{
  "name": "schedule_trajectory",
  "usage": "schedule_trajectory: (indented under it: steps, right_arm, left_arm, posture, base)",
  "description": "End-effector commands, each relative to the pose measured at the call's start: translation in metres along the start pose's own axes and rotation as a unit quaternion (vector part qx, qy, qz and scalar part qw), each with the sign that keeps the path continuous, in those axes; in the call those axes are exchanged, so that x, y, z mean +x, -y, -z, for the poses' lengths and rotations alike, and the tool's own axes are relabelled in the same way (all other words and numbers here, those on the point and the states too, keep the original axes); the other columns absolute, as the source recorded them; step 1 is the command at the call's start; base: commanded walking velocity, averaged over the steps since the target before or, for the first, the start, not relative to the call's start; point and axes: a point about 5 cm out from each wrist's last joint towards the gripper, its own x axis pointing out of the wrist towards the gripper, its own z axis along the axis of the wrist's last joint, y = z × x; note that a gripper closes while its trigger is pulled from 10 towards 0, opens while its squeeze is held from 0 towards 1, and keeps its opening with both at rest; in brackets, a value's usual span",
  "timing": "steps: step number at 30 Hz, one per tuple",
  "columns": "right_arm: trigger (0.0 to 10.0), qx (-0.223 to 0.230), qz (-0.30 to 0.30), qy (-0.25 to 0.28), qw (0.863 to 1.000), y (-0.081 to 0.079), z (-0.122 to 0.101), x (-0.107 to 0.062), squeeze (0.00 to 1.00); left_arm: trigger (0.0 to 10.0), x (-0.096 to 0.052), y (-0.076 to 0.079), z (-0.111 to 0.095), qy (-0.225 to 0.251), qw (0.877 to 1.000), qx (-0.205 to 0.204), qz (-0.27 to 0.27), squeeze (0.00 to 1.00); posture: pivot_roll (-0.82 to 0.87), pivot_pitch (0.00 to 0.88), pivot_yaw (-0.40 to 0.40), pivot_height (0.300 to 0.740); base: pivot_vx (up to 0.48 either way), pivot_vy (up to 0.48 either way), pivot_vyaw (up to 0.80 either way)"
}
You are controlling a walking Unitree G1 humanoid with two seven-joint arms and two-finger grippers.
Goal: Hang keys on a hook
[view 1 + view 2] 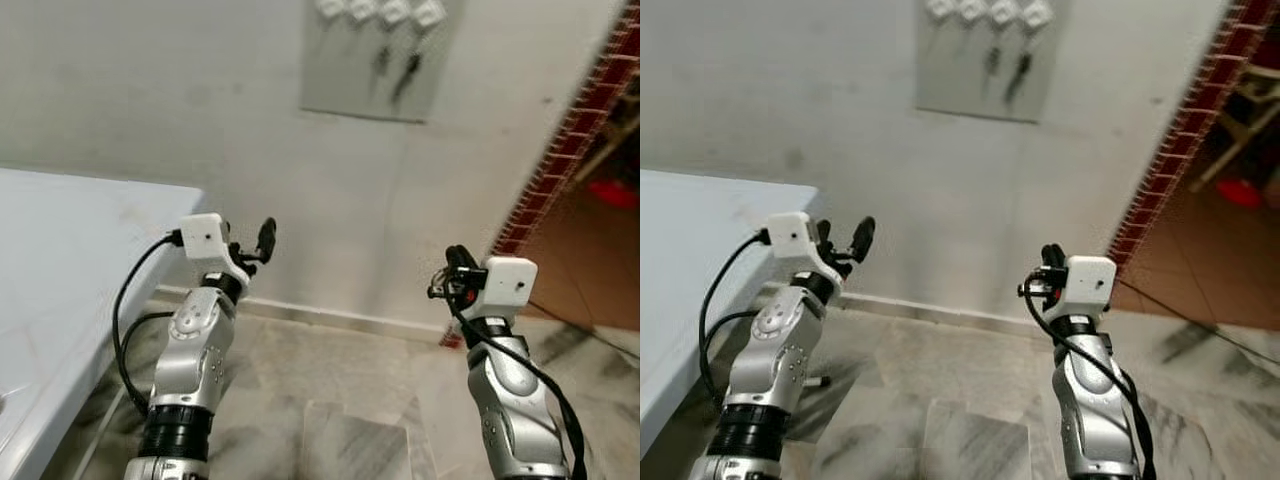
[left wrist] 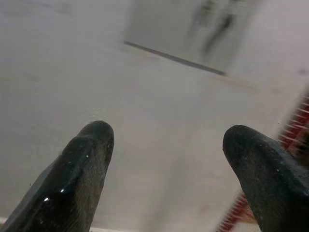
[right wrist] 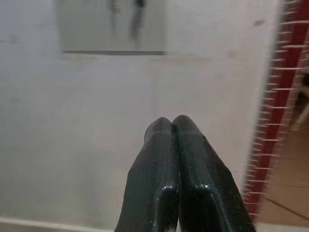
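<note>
High at the top centre of the head view, two dark keys point(image 1: 395, 68) hang from a row of white hooks point(image 1: 379, 11) on a grey panel point(image 1: 372, 88) fixed to the pale wall point(image 1: 180, 100). Below, the left gripper point(image 2: 164, 145) is raised at centre left, jaws spread wide and empty. At lower right, the right gripper point(image 3: 173, 126) points at the wall, jaws pressed together. A white worktop point(image 1: 70, 260) fills the left edge; a red brick doorway edge point(image 1: 560, 150) runs down the right.

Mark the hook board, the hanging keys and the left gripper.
hook board point(image 1: 345, 85): left eye view, bare lower panel.
hanging keys point(image 1: 407, 75): left eye view, dark key body.
left gripper point(image 2: 166, 145): left wrist view, midway between fingertips.
</note>
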Motion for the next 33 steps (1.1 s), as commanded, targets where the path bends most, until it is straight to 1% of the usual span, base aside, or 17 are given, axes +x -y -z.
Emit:
schedule_trajectory:
  steps: [1,9,19,27,30,31,33]
  right_arm:
    - [10.0,0.003,-0.017,0.028,0.999,-0.007,-0.011,0.003,0.00]
    - [10.0,0.013,-0.026,0.050,0.998,-0.007,-0.018,0.001,0.00]
    - [10.0,0.015,-0.032,0.058,0.998,-0.007,-0.021,-0.004,0.00]
    - [10.0,0.015,-0.036,0.059,0.997,-0.007,-0.023,-0.005,0.00]
    - [10.0,0.015,-0.037,0.059,0.997,-0.007,-0.023,-0.005,0.00]
    - [10.0,0.015,-0.039,0.061,0.997,-0.007,-0.024,-0.005,0.00]
    - [10.0,0.017,-0.043,0.067,0.997,-0.008,-0.027,-0.005,0.00]
  left_arm:
    - [10.0,-0.001,-0.006,-0.005,0.003,1.000,0.007,-0.009,0.00]
    - [10.0,-0.003,-0.003,-0.007,0.000,1.000,0.000,0.003,0.00]
    - [10.0,-0.008,-0.002,-0.010,0.005,1.000,-0.012,0.006,0.00]
    - [10.0,-0.009,-0.001,-0.011,0.004,1.000,-0.022,0.002,0.00]
    - [10.0,-0.010,-0.002,-0.010,-0.002,1.000,-0.012,-0.011,0.00]
    - [10.0,-0.010,0.000,-0.012,0.011,1.000,-0.001,-0.006,0.00]
    - [10.0,-0.011,0.002,-0.014,0.018,1.000,0.018,0.002,0.00]
  posture:
    - [-0.02,0.000,-0.020,0.740]
    - [-0.02,0.000,-0.017,0.740]
    - [-0.02,0.000,-0.015,0.740]
    - [-0.02,0.000,-0.015,0.740]
    - [-0.02,0.000,-0.015,0.740]
    - [-0.01,0.000,-0.016,0.740]
    - [-0.01,0.000,-0.019,0.740]
  base:
    - [0.000,0.000,0.00]
    - [0.000,0.000,0.00]
    - [0.000,0.000,0.00]
    - [0.284,0.000,0.00]
    - [0.094,0.000,0.00]
    - [0.000,0.000,0.00]
    - [0.000,0.000,0.00]
